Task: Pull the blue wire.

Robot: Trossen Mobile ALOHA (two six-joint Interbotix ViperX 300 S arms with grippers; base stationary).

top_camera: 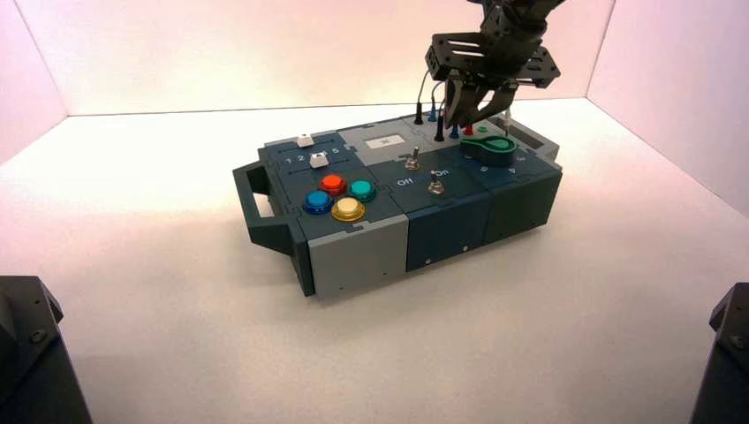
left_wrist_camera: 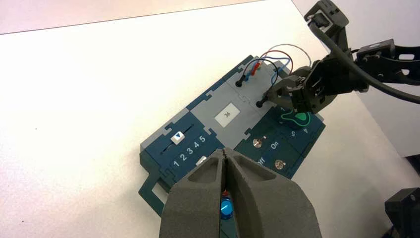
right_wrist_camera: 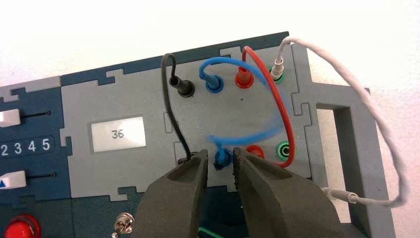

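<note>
The blue wire [right_wrist_camera: 223,62] arches over the grey socket panel at the back of the box [top_camera: 353,256]. One blue plug [right_wrist_camera: 213,84] sits in the far row and the other [right_wrist_camera: 222,157] in the near row. My right gripper [right_wrist_camera: 220,157] hangs over that panel [top_camera: 477,110], open, its two fingertips on either side of the near blue plug with a small gap left. The wire's span near that plug looks smeared. My left gripper [left_wrist_camera: 225,154] is shut on nothing, held back from the box on its button side.
A red wire [right_wrist_camera: 282,104], a dark wire with black plugs [right_wrist_camera: 171,109] and a white wire [right_wrist_camera: 381,134] crowd the same sockets. A small display reads 36 [right_wrist_camera: 118,134]. A green knob [top_camera: 490,146], toggle switches [top_camera: 412,161] and coloured buttons [top_camera: 333,184] lie nearer the front.
</note>
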